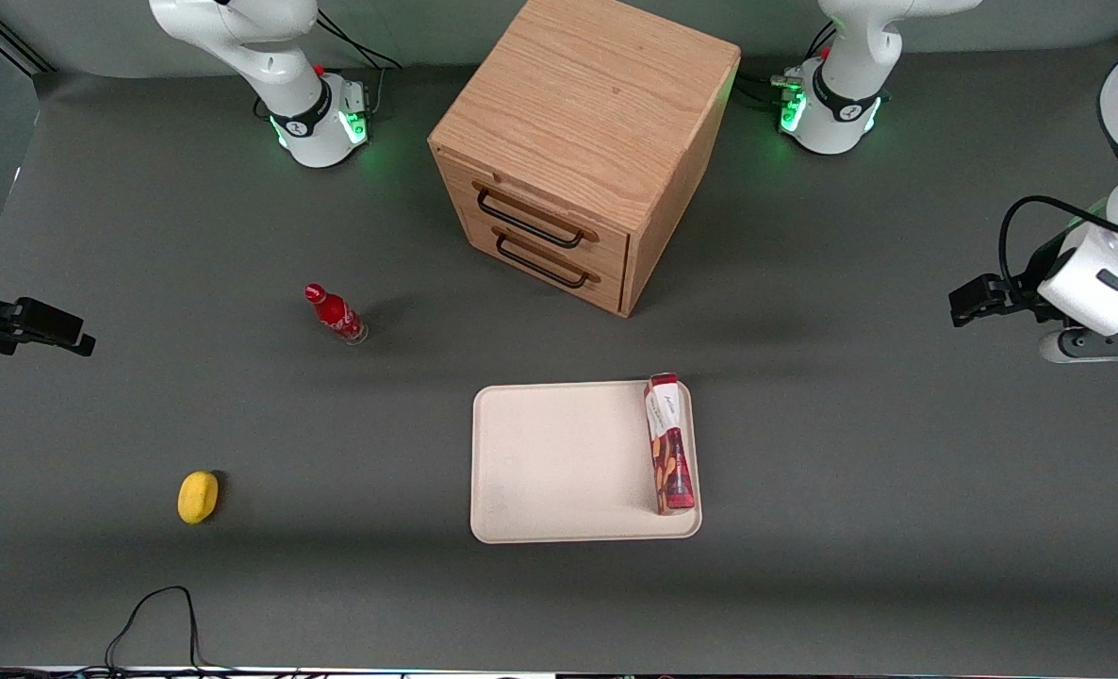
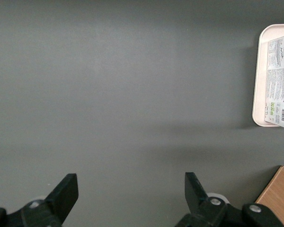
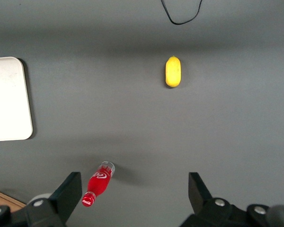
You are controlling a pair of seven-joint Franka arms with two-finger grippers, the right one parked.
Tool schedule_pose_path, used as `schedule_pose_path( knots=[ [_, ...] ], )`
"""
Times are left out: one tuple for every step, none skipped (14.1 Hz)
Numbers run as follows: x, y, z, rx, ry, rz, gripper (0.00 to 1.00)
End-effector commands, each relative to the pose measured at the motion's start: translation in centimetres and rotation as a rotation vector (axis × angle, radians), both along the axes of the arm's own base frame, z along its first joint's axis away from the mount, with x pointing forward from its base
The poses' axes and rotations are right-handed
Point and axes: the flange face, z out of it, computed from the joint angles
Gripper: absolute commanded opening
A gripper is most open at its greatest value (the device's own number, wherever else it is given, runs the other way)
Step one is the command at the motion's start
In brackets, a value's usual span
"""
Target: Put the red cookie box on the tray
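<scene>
Claw: gripper (image 2: 131, 191) of the working left arm hangs over bare grey table (image 1: 851, 490), well apart from the tray and toward the working arm's end; its two black fingers (image 2: 66, 191) stand wide apart with nothing between them.
Claw in front view: a black gripper on a white arm, in plain sight at the picture's right.
Red cookie box: red cookie box (image 1: 668, 443) lies flat on the tray, along the short side nearest the working arm, its long axis parallel to that rim.
Box in wrist view: cut off by the frame; only a white printed panel with a barcode (image 2: 280, 80) and a sliver of red show.
Tray: tray (image 1: 559, 462) sits nearer the front camera than the wooden drawer cabinet (image 1: 583, 151); the rest of its floor is bare. Both wrist views catch only one end of it.
Cabinet: two drawers with dark handles; only a corner appears in the left wrist view.
Other items: small red bottle (image 1: 335, 314) and a yellow lemon (image 1: 198, 496) lie toward the parked arm's end.
Cable: a black loop (image 1: 158, 618) is cut off at the table's near edge.
</scene>
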Motion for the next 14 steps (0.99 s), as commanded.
schedule_pose_path(
  knots=[
    [-0.7, 0.2, 1.1, -0.006, -0.028, -0.018, 1.0],
    [-0.7, 0.3, 1.2, -0.006, -0.026, -0.015, 1.0],
    [-0.8, 0.4, 1.3, -0.005, -0.022, -0.012, 1.0],
    [-0.8, 0.4, 1.7, -0.005, -0.022, -0.012, 1.0],
    [-0.8, 0.1, 1.8, -0.006, -0.019, -0.014, 1.0],
    [-1.0, 0.2, 2.0, -0.006, -0.013, -0.017, 1.0],
    [-1.0, 0.0, 2.2, -0.006, -0.009, -0.021, 1.0],
    [-1.1, -0.1, 2.3, -0.006, -0.006, -0.023, 1.0],
    [-1.1, -0.1, 2.7, -0.006, -0.009, -0.023, 1.0],
    [-1.2, -0.1, 2.9, -0.005, 0.006, -0.024, 1.0],
    [-1.3, -0.1, 2.9, -0.005, 0.01, -0.023, 1.0],
    [-1.4, -0.1, 2.9, -0.007, 0.015, -0.023, 1.0],
    [-1.5, -0.1, 2.8, -0.006, 0.029, -0.026, 1.0],
    [-1.6, -0.1, 2.7, -0.006, 0.038, -0.03, 1.0]
  ],
)
